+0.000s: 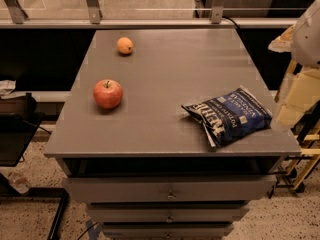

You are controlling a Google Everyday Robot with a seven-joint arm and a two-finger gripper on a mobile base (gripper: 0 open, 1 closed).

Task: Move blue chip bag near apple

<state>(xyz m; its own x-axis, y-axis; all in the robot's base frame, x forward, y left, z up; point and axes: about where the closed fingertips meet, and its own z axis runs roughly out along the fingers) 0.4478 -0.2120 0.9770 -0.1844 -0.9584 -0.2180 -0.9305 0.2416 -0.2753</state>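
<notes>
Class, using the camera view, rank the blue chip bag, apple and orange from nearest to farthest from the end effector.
End effector sits off the right edge of the table.
1. Blue chip bag, front right.
2. Apple, left side.
3. Orange, far-left corner.
</notes>
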